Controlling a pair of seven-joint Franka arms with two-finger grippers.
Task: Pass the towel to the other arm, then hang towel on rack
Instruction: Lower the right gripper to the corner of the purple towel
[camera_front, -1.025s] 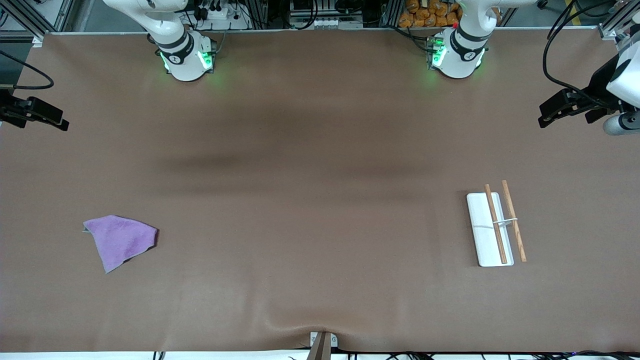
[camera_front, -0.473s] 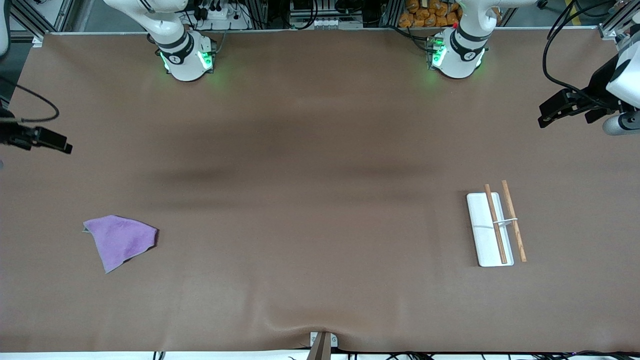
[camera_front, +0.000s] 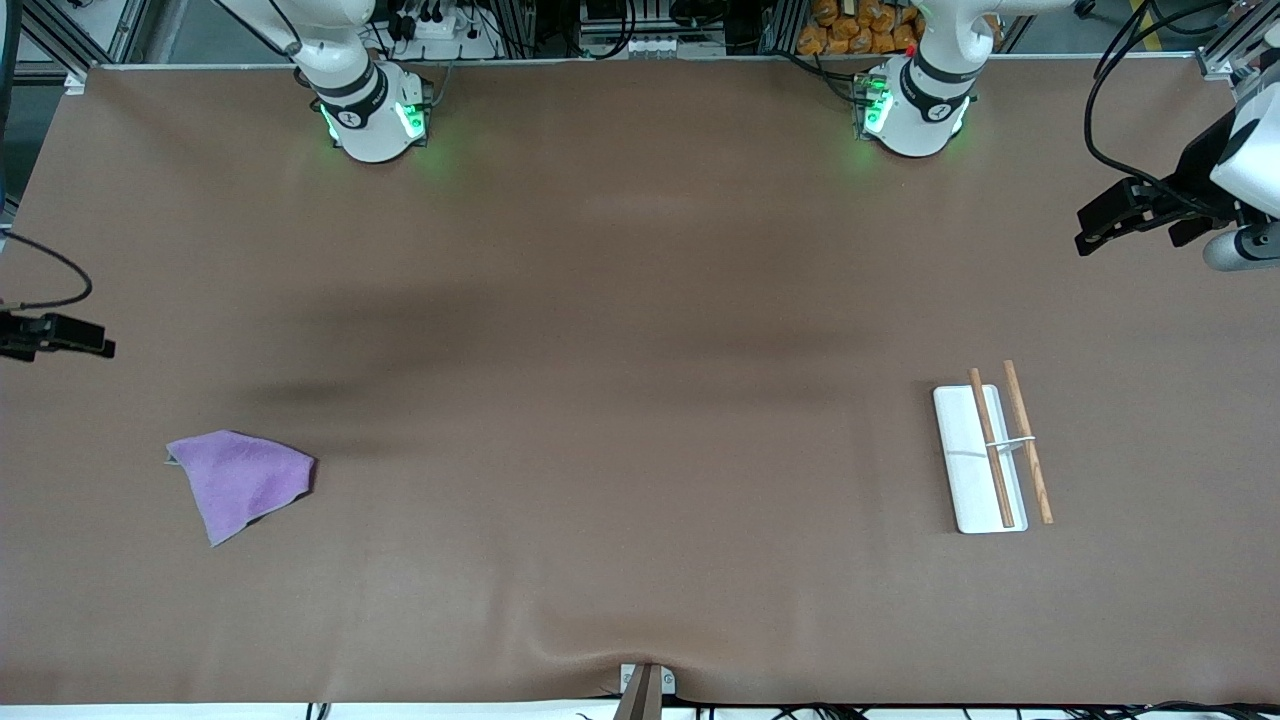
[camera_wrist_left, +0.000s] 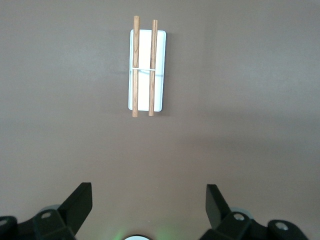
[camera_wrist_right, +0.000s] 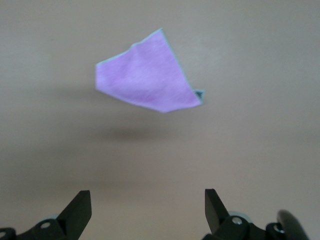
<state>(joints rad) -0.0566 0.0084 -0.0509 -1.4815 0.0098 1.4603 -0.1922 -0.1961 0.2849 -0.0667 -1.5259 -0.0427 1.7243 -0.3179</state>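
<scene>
Front view, first entry: we log the purple towel (camera_front: 243, 479) lying flat and crumpled into a rough triangle on the brown table (camera_front: 620, 400), toward the right arm's end, at about 8 o'clock from the table's centre. We find the rack (camera_front: 990, 455) toward the left arm's end, at about 4 o'clock from centre; towel and rack are well apart. We note the rack's white base plate carries one wooden rod, the second rod runs along its edge, and a thin silver crosspiece joins them.

Right tool (camera_front: 75, 340) hangs over the table edge at the right arm's end, at roughly 11 o'clock from the towel. In the right wrist view we see the right tool (camera_wrist_right: 145, 210) with fingers spread wide and empty, the towel (camera_wrist_right: 147, 75) below it.

Left tool (camera_front: 1110, 218) waits over the table's edge at the left arm's end. In the left wrist view we see the left tool (camera_wrist_left: 149, 207) likewise spread and empty, the rack (camera_wrist_left: 146, 70) below it.
</scene>
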